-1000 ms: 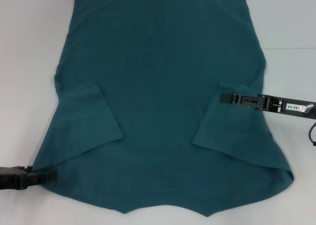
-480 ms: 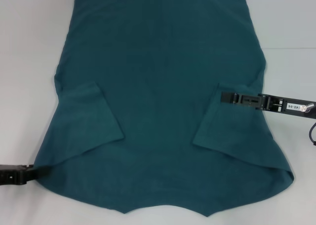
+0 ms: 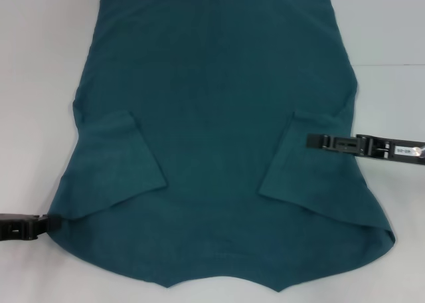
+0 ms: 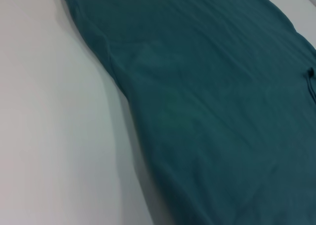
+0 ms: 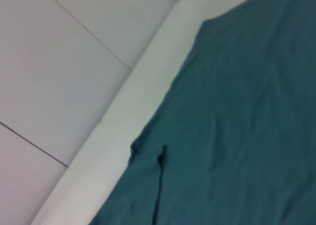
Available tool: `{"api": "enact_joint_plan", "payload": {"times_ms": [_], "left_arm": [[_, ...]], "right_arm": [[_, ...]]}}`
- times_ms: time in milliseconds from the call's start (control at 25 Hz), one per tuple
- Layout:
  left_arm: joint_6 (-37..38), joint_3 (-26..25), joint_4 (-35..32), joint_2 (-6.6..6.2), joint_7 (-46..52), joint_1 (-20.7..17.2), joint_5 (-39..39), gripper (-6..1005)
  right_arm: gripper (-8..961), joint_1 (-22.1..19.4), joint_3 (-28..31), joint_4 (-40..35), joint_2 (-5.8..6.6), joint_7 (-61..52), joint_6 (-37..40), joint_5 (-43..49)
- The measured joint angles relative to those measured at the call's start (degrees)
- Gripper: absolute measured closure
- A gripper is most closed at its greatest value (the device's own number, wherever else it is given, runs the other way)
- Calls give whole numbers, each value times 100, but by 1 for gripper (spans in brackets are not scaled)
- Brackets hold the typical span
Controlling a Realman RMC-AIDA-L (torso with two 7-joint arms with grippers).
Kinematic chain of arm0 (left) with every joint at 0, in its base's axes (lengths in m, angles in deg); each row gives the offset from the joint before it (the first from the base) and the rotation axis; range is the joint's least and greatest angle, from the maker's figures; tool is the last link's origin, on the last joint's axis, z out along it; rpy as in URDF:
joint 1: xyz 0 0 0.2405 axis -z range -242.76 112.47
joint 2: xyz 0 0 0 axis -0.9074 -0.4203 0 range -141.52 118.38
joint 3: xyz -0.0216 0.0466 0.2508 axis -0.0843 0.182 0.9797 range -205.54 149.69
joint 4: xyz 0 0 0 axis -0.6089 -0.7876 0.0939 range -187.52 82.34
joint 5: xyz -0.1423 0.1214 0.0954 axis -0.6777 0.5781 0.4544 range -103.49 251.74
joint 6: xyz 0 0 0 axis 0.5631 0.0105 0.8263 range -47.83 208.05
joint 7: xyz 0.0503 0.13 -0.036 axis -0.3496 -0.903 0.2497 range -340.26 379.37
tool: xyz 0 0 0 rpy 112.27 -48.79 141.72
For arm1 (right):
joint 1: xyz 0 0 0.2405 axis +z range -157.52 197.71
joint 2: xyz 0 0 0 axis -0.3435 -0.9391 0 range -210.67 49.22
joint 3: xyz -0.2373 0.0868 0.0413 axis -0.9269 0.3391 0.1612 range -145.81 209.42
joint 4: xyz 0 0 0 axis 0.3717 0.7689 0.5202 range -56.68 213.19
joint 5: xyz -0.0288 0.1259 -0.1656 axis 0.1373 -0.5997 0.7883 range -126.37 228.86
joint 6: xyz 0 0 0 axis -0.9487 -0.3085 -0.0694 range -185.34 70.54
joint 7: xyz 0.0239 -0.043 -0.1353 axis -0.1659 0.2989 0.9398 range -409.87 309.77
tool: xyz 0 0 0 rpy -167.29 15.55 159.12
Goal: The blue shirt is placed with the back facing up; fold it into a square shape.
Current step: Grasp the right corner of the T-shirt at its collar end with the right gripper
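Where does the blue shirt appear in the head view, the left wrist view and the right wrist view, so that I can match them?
Head view: the blue shirt covers most of the picture, both sleeves folded inward.
Left wrist view: it fills the picture's right part, beside the white table.
Right wrist view: it fills the picture's right part.
Shared landmark: the shirt's edge against the white table.

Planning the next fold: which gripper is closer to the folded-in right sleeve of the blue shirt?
Right. The right gripper lies over the blue shirt, right at that sleeve's upper edge. The left gripper sits across the garment, at its left edge near the front corner.
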Motion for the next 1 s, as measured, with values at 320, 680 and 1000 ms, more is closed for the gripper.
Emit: {"api": "enact_joint_plan", "payload": {"times_ms": [320,680,1000], "left_arm": [[27,-12,-6,-15,57,60,-48,982],[36,-43,23,-16,63,84,-230,981],[15,-75,36,-11,84,124,-296,982]], "right_arm": [[58,-114,-18,-9,329,-622,236,658],[57,-490,41,-267,492,-1010,628,1126],[58,-779,18,-306,553,-1073,631,1185]]}}
